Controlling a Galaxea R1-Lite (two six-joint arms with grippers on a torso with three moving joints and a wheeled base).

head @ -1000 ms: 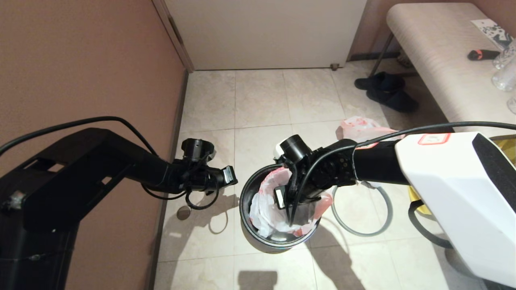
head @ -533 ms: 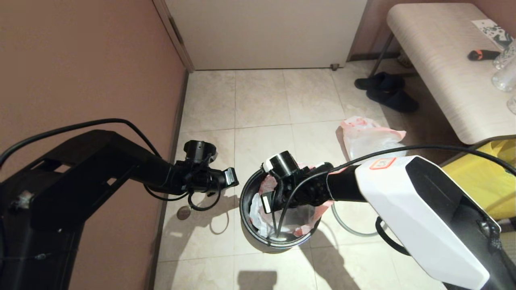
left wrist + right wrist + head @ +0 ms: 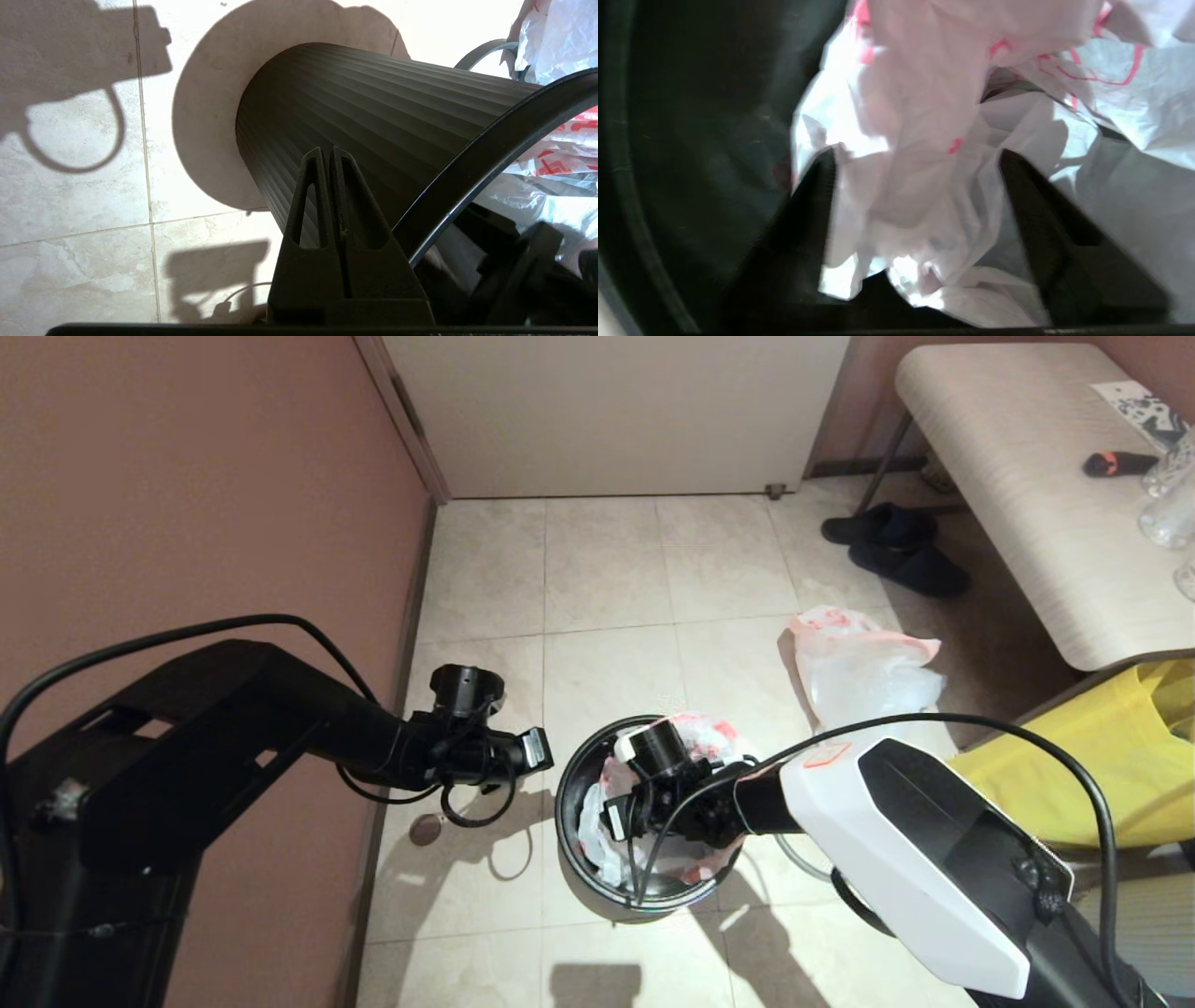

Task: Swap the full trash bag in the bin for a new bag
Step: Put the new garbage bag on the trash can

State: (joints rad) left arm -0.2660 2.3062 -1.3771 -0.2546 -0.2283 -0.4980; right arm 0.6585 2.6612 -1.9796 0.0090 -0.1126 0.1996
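Two hands: right hand [image 3: 624, 821], spread wide, is down inside the bin [image 3: 571, 840] amid the new bag [image 3: 597, 826]; left hand [image 3: 325, 154], pinched closed, sits frame-left outside.

Black bin [image 3: 571, 859] on tiled floor [image 3: 607, 579], new bag [image 3: 597, 826] crumpled inside, pink-red band showing at far rim. Right hand [image 3: 624, 823] reaches down into bin mouth, in the bag. Left hand [image 3: 534, 749] hovers just beside bin's left rim, apart from it. Grey hoop [image 3: 805, 861] lies on floor right of bin, mostly hidden by right arm. Second white bag [image 3: 864, 663] on floor behind. Dark slippers [image 3: 896, 551] by the surface [image 3: 1018, 485]. Yellow bag [image 3: 1102, 765] at right.
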